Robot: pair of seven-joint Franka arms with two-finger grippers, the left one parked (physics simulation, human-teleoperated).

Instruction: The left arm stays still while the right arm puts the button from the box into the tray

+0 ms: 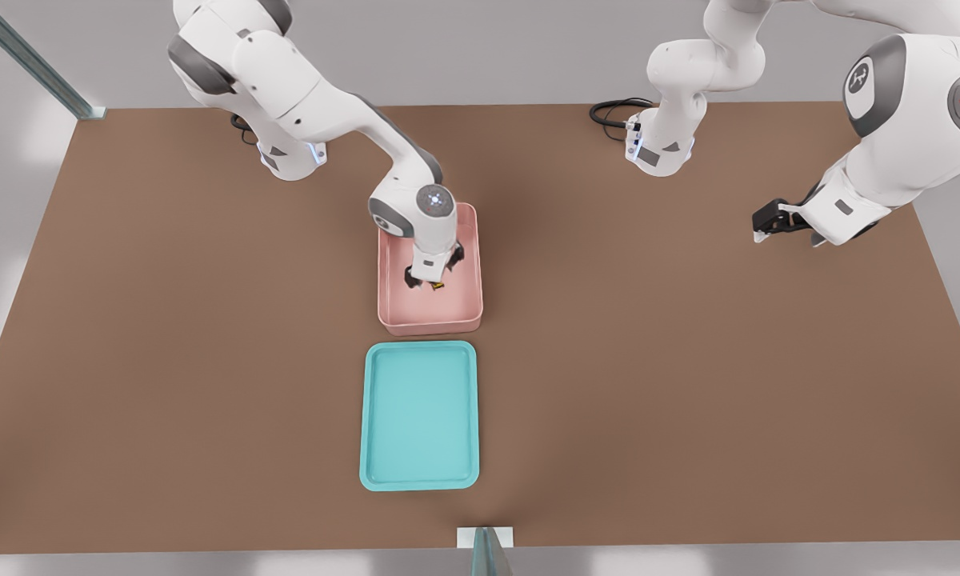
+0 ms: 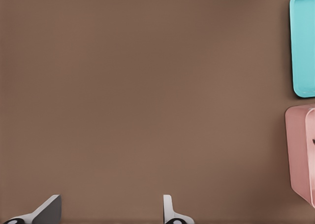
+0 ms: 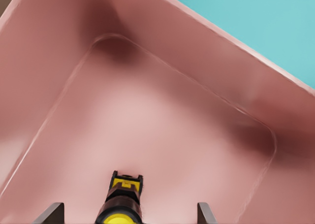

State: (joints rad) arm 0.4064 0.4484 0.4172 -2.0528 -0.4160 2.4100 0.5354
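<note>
From the front view, I have the right arm point(image 1: 344, 128) reaching down into the pink box point(image 1: 430, 322), with its gripper point(image 1: 432, 276) low inside, over the floor of the box. The button point(image 1: 438, 286) shows as a speck of yellow and black between the fingertips. The teal tray point(image 1: 420, 480) lies just beside the box, nearer the camera, and holds nothing.

The left wrist view gives me only bare table point(image 2: 138, 96), with an edge of the tray point(image 2: 301, 42) and a corner of the box point(image 2: 298, 150).

In the right wrist view, the button point(image 3: 122, 204) lies on the box point(image 3: 147, 115) floor between the two fingertips point(image 3: 49, 213), which stand wide apart and clear of it on both sides. The tray point(image 3: 266, 22) shows past the far wall.

I judge this the pick step: the gripper is lined up but has not gripped. Next I would close on the button's body squarely, then lift straight up high enough to clear the tall wall before carrying it across to the tray.
</note>
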